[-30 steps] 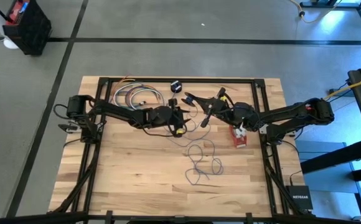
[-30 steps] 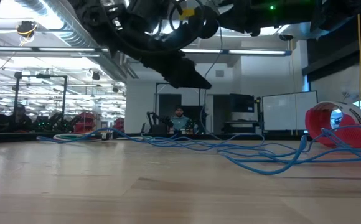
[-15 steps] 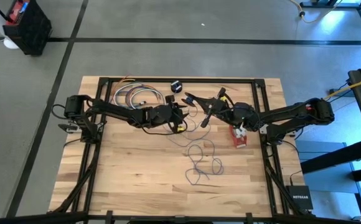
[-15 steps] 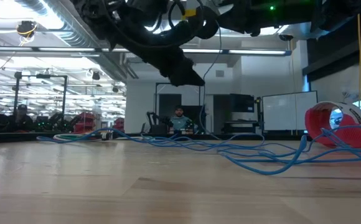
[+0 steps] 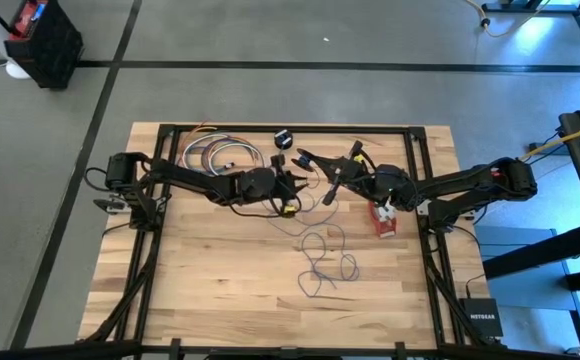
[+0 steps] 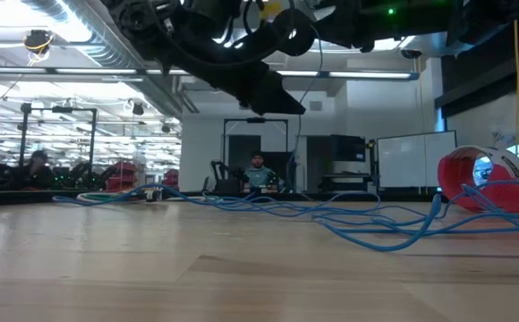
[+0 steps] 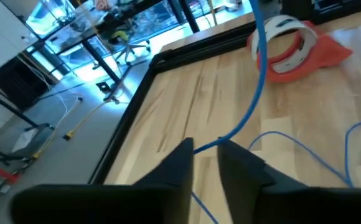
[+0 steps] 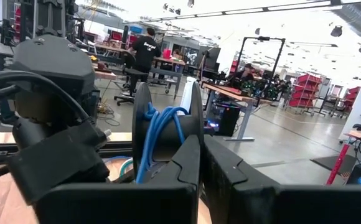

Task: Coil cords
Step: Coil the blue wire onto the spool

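On the left, beyond the table's (image 5: 200, 290) edge, the grey floor is open, with only a black bin (image 5: 45, 40) at the far corner. A dark frame rail (image 5: 142, 260) runs along the table's sides and back. The near half of the wood is bare on the left, so that is where we see free room.

At the back left lies a coil of coloured cables (image 5: 215, 155), close beside the left arm. That arm reaches in to mid-table. The left end effector (image 5: 292, 190) has its fingers narrowly parted, and in its wrist view the thin cord (image 7: 255, 81) crosses between the tips.

The cord (image 5: 325, 260) is very thin and bluish-purple. It sprawls in loose, overlapping loops at centre, nearer the front than both arms. From table height it reads as a blue tangle (image 6: 376, 228) lying flat. A small black round puck (image 5: 283, 137) sits at the back rail.

The right end effector (image 5: 305, 157) is closed, hanging above the table just beside the left one. In its wrist view a dark reel (image 8: 165, 130) wound with blue cord stands directly past its tips.

Farther right, the red-and-white tape dispenser (image 5: 382, 218) rests under the right arm, near the side rail. A person (image 6: 257, 170) sits in the room behind.
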### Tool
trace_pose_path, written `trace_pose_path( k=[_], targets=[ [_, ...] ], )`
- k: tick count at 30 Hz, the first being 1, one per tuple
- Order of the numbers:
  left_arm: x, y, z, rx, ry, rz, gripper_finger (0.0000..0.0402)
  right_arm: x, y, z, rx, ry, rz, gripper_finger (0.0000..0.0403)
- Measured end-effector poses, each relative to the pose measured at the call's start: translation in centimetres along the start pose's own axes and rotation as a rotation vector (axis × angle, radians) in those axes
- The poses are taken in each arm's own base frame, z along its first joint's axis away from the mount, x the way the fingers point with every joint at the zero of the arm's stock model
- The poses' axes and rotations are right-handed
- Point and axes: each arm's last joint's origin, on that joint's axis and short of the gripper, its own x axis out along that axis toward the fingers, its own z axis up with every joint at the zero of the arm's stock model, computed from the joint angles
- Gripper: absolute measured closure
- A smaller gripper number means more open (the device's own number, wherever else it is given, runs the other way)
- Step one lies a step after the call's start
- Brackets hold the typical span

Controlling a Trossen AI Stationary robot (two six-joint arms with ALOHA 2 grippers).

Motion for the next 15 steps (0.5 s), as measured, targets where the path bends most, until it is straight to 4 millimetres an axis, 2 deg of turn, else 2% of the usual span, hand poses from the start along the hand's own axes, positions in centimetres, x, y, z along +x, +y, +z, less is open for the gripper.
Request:
trace_pose_path(
  k=[2,4,15],
  targets=[
    [0.0,0.1,-0.1,-0.001,0.010,-0.001,0.0380,0.0,0.0,0.0,0.000,0.000,0.000,0.0390],
    [0.1,0.2,-0.3,-0.005,0.018,0.002,0.0394,0.0,0.0,0.0,0.001,-0.004,-0.001,0.0390],
    [0.2,1.3,-1.8,-0.019,0.188,0.145,0.0399,0.0,0.0,0.0,0.002,-0.004,0.000,0.0390]
  ],
)
